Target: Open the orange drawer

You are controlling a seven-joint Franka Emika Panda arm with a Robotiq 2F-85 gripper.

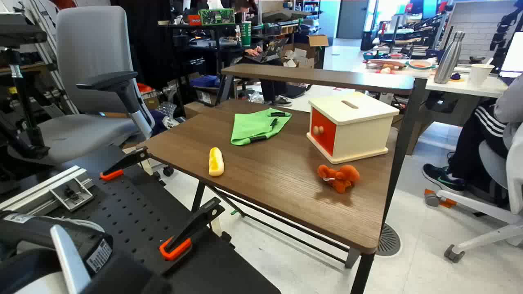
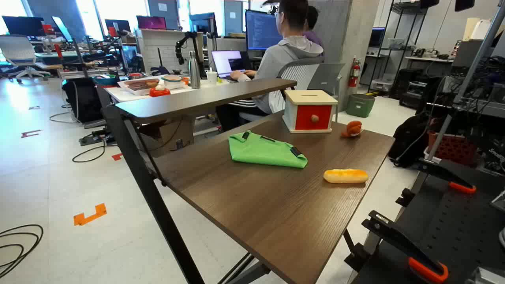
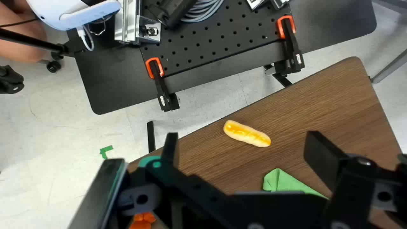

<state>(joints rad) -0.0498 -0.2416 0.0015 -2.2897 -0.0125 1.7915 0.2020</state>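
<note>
Orange drawer (image 2: pixel 305 118) looks closed in both exterior views, tucked into a pale wooden box (image 1: pixel 363 136), with a round wooden knob (image 2: pixel 314 118) on its front. Box sits on the brown table (image 2: pixel 256 205). In an exterior view, with the box as clock center and 12 at the top: lumpy orange-red thing (image 2: pixel 352 128) just beside it at about 4 o'clock, folded green cloth (image 2: pixel 266 152) near it between 7 and 8, and a yellow bread-looking piece (image 2: pixel 346 176) out at 5, close to the table edge. Around 11, past the table, somebody in a gray hoodie (image 2: pixel 288 49) sits at a laptop (image 2: pixel 227 63).

As for the gripper (image 3: pixel 243 144), the wrist view has its fingers spread really wide, at 9 and 3 o'clock, and the yellow piece shows through the gap, down on the table. From that gap, two black clamps (image 3: pixel 160 84) with orange handles sit at 10 and 1 on a black bench (image 3: pixel 111 82).
</note>
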